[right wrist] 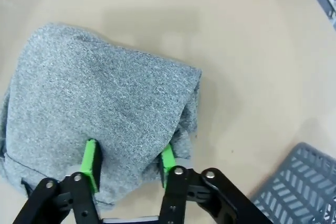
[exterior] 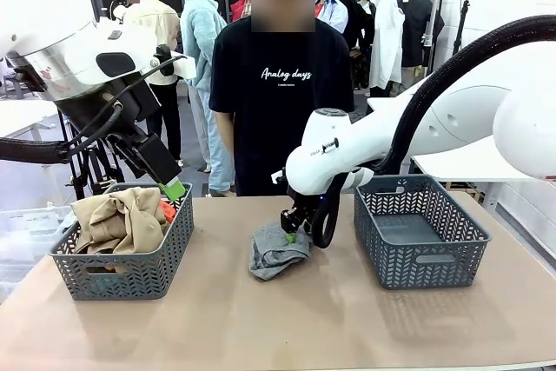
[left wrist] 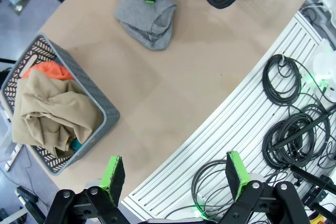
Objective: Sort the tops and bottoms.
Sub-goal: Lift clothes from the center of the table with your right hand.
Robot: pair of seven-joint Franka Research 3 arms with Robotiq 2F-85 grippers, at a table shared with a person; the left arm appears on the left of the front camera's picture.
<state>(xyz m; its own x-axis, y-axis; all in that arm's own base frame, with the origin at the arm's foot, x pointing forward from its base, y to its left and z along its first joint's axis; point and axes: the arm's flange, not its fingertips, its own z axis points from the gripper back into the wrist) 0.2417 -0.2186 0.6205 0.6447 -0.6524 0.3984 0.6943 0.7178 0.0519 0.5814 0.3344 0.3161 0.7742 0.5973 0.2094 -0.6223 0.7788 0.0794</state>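
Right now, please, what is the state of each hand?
Left hand: open, holding nothing, raised above the table edge.
Right hand: pads on either side of a fold of the grey garment; whether it grips cannot be told.

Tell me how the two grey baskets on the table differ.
The left basket is piled with clothes, a tan garment on top and orange cloth at its edge; the right basket holds nothing. The left tool hangs over the left basket, while no tool is above the right one. Both are dark grey lattice plastic.
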